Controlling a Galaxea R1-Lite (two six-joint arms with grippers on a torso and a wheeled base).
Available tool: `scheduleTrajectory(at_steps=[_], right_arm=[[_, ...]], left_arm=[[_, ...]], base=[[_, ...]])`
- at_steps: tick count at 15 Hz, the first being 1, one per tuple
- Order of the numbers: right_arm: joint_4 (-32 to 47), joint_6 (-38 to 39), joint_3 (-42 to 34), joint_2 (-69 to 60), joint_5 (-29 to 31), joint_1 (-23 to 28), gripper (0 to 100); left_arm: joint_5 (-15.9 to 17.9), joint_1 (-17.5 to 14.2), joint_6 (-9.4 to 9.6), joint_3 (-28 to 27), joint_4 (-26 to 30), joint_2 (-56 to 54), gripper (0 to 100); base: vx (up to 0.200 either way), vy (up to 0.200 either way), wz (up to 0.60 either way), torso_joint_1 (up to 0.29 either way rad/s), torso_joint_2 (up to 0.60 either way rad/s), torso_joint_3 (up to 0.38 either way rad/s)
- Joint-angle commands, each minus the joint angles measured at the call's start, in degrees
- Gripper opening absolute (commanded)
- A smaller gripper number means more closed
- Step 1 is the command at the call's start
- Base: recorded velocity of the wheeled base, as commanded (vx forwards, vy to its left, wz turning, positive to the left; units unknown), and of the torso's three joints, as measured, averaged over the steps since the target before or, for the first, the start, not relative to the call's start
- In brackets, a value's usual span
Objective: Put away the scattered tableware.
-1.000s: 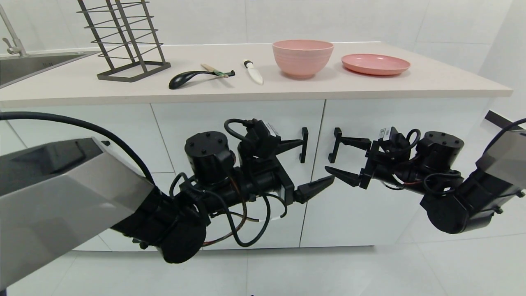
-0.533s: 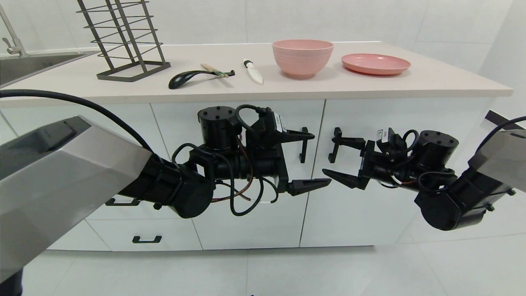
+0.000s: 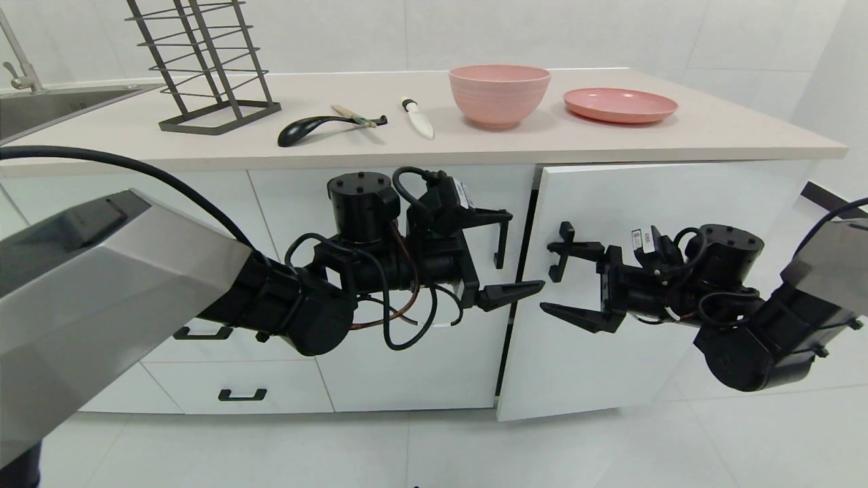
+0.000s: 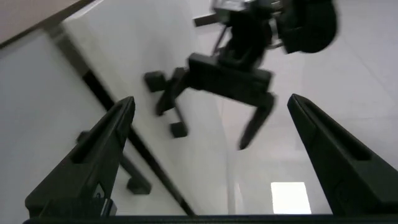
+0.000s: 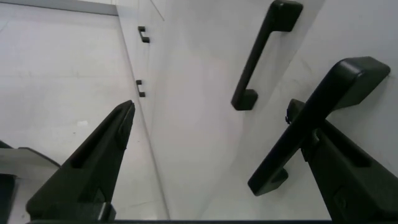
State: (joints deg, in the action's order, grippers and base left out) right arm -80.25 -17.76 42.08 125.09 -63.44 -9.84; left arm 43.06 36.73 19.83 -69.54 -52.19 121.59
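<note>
Fingers (image 3: 576,317) of right gripper (image 3: 553,279) apart, one against ajar door (image 3: 644,196) handle (image 3: 555,268)

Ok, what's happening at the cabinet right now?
The right tool, open, has one finger hooked behind the black handle of the right white cabinet door, which stands ajar. The left tool, open, hangs clear of the matching handle of the closed left door. The pink bowl, pink plate, black spoon, wooden chopsticks and white knife lie untouched on the beige counter.

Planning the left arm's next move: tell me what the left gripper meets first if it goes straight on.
Likely the ajar right cabinet door, near its handle, with the right gripper just beyond; depth is unclear.
</note>
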Motion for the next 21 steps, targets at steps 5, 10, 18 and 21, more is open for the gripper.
scheduleTrajectory(at_steps=[5, 10, 18, 21], right_arm=[[0.18, -0.43, -7.8, -6.35, -0.54, 1.05, 100], [0.27, -0.96, -10.7, -8.98, -1.25, 1.75, 100], [0.18, -1.31, -12.73, -8.98, -1.25, 1.22, 100], [0.18, -1.4, -12.64, -8.81, -1.25, 2.02, 100]], left_arm=[[-6.32, 2.56, -4.72, -1.83, -0.99, 1.02, 100], [-8.34, 5.02, -6.39, -7.11, -2.13, 6.03, 100], [-13.26, 9.85, -11.4, -19.59, -5.47, 14.82, 100], [-12.91, 11.35, -11.48, -22.13, -6.44, 16.66, 100]], base=[[0.0, 0.0, 0.0, 0.0, 0.0, 0.0], [0.0, 0.0, 0.0, 0.0, 0.0, 0.0], [0.0, 0.0, 0.0, 0.0, 0.0, 0.0], [0.0, 0.0, 0.0, 0.0, 0.0, 0.0]])
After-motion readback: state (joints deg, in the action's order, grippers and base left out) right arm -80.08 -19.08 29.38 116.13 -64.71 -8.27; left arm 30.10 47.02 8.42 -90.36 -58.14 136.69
